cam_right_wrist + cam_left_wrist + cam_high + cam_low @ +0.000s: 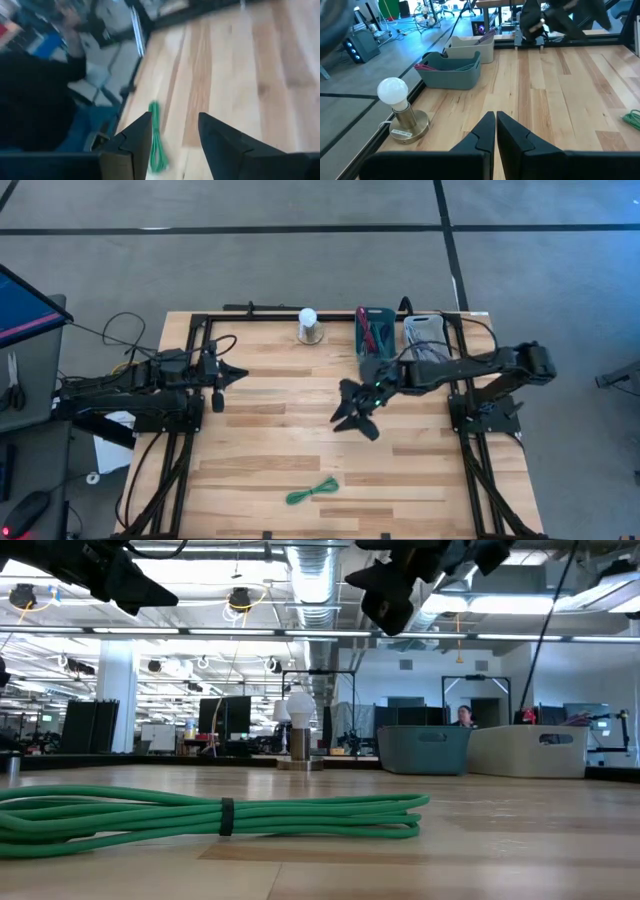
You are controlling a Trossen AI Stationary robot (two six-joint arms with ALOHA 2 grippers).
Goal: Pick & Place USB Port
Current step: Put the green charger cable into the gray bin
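A: Right gripper [352, 412] is out over the middle of the pale wooden table [420, 500], carried high, and from its own wrist camera the two dark fingers [131, 141] stand apart with a clear gap and nothing between them.

B: And the thing it's after?

A: The coiled green USB cable [312, 492], bundled with a dark tie, lies flat near the front edge of the table, well apart from that gripper. The wrist view has it framed just past the fingers [156, 137], so I'd judge the arm is lining up for a descent onto it.

B: Left side?

A: Left gripper [234, 374] waits near the table's left edge, fingers pressed together, holding nothing. It's parked clear of the work, I'd say.

B: Where would the cable go?

A: Likely one of the two bins at the back: the dark teal plastic bin [375, 330] already holding cables, or the light grey bin [424, 332] beside it. A white bulb on a brass base [309, 326] stands nearby, untouched.
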